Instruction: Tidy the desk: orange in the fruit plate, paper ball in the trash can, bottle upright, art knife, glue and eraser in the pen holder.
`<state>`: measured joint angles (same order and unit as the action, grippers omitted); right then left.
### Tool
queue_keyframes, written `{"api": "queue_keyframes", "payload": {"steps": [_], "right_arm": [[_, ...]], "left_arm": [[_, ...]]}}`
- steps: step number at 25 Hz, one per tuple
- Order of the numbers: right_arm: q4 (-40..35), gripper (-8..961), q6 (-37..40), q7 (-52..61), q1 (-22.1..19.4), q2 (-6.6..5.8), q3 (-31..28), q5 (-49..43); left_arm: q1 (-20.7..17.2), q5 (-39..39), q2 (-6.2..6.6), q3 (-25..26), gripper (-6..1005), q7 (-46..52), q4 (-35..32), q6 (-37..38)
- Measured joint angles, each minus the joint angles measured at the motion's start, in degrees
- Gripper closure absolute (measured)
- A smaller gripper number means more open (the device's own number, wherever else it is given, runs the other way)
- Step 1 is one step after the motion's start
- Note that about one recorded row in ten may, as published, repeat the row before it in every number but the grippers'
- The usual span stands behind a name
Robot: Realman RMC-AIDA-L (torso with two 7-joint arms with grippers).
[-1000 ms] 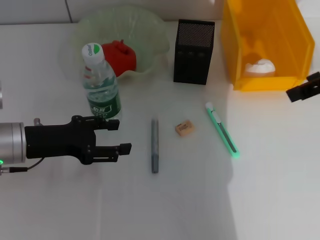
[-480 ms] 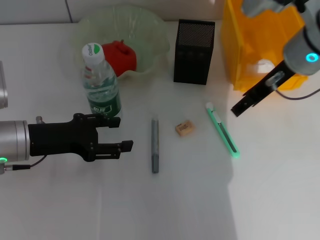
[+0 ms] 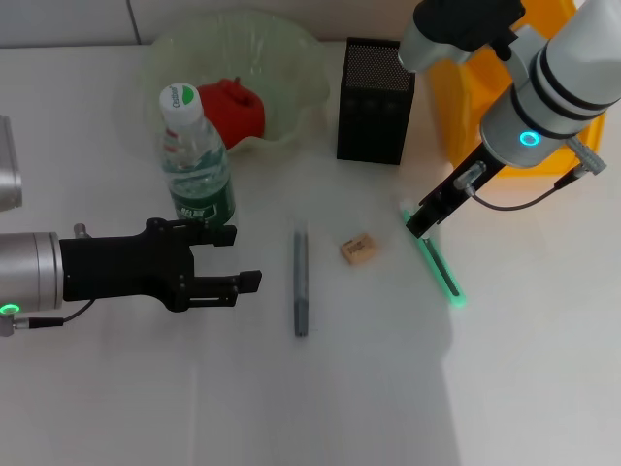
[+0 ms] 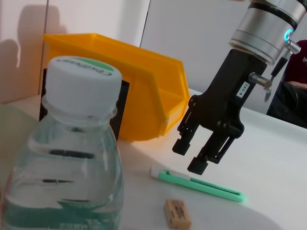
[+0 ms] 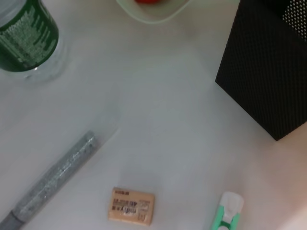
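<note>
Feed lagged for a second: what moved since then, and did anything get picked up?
The right tool swept in from the far right edge and now hangs open over the green art knife; nothing grasped. The left tool, bottle, eraser and glue are essentially unchanged.

Green art knife, tan eraser, grey glue flat near upright bottle.

Right tool points down, jaws apart; left tool seemingly open, level.

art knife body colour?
Green with a white end cap; the art knife shows best in the left wrist view, lying on the desk under the right gripper.
</note>
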<state>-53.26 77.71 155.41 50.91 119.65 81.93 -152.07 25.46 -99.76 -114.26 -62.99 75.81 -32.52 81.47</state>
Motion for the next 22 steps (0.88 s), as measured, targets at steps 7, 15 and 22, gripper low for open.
{"api": "queue_keyframes", "payload": {"steps": [7, 15, 22], "right_arm": [[5.0, 572, -5.58, 1.52, 1.19, 0.26, 1.89, 1.31], [5.99, 572, -7.29, 1.61, 1.32, 0.26, 2.24, 2.89], [7.17, 572, -7.43, 1.64, 1.77, 0.24, 2.27, 2.98]], "left_arm": [[0.0, 0.0, -0.28, -0.07, 229, -0.37, 0.15, -0.35], [-0.21, -1.49, -1.04, 0.18, 229, -0.53, 0.2, -1.2], [-0.23, -2.64, -1.51, 0.31, 229, -0.32, -0.02, -1.76]]}}
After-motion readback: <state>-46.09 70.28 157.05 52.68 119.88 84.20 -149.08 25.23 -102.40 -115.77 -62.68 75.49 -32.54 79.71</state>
